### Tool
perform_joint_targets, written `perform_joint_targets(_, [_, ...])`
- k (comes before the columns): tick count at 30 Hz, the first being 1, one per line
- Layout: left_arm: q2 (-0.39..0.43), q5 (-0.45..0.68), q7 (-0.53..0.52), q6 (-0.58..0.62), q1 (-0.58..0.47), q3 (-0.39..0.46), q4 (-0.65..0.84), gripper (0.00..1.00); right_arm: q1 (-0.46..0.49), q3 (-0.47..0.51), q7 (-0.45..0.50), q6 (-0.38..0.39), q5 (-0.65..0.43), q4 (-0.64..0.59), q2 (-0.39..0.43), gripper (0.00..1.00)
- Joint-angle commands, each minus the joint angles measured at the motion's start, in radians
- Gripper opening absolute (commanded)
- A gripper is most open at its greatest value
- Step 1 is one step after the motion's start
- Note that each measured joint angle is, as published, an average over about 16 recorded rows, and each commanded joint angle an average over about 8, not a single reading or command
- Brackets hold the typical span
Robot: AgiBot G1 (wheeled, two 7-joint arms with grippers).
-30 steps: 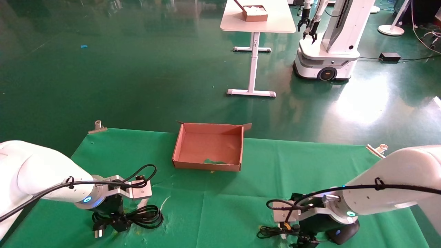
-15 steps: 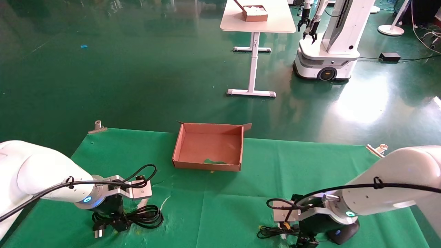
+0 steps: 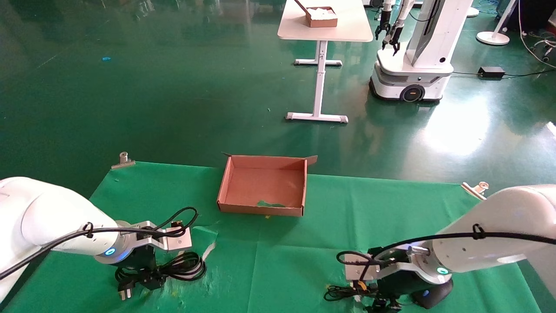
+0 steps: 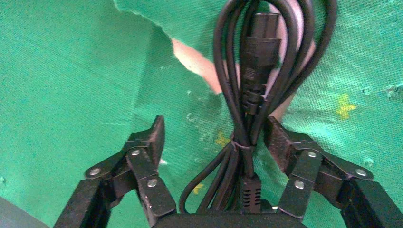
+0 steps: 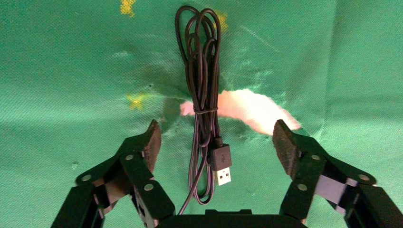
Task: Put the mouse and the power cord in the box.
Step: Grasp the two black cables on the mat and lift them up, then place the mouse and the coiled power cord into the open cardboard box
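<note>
Left gripper at bench's front-left corner, jaws apart, straddling the coiled power cord. Cardboard box sits by the far edge, mid-bench. Right gripper near front-right corner, jaws apart over bundled mouse cable; mouse just beside it
</note>
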Motion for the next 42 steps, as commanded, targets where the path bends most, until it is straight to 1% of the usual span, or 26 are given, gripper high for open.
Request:
perform_joint_targets(1, [0.0, 0.0, 0.0, 0.0, 0.0, 0.0, 0.0, 0.0, 0.0, 0.0, 0.0, 0.0, 0.0, 0.001, 0.001, 0.0])
perform_joint_targets(31, [-0.004, -0.005, 0.004, 0.002, -0.004, -0.003, -0.004, 0.0, 0.006, 0.009, 0.003, -0.001, 0.008, 0.006, 0.009, 0.0])
perform_joint_targets(36, [-0.039, -0.047, 0.046, 0.033, -0.031, -0.021, -0.041, 0.0, 0.032, 0.033, 0.018, -0.009, 0.03, 0.024, 0.041, 0.0])
perform_joint_targets(42, [-0.1, -0.159, 0.094, 0.116, -0.088, -0.071, -0.116, 0.0, 0.056, 0.066, 0.064, -0.019, 0.051, 0.06, 0.092, 0.0])
